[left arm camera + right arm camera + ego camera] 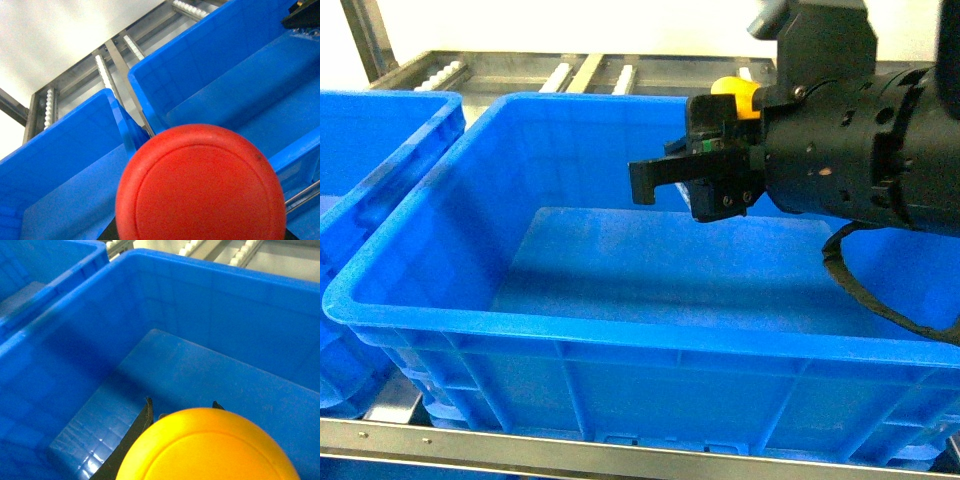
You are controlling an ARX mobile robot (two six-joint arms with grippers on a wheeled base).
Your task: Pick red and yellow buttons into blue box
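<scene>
Overhead, right gripper (695, 185) grips yellow button (736, 96) above blue box (620, 330).

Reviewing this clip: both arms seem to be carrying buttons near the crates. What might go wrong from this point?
1. The right gripper holds the yellow-capped push button high above the large deep blue plastic crate's bare floor; released from there, it may bounce or land hard.
2. The left wrist view is filled by the red round-capped push button, seemingly over the gap between two crates; dropping it now might miss the target.
</scene>
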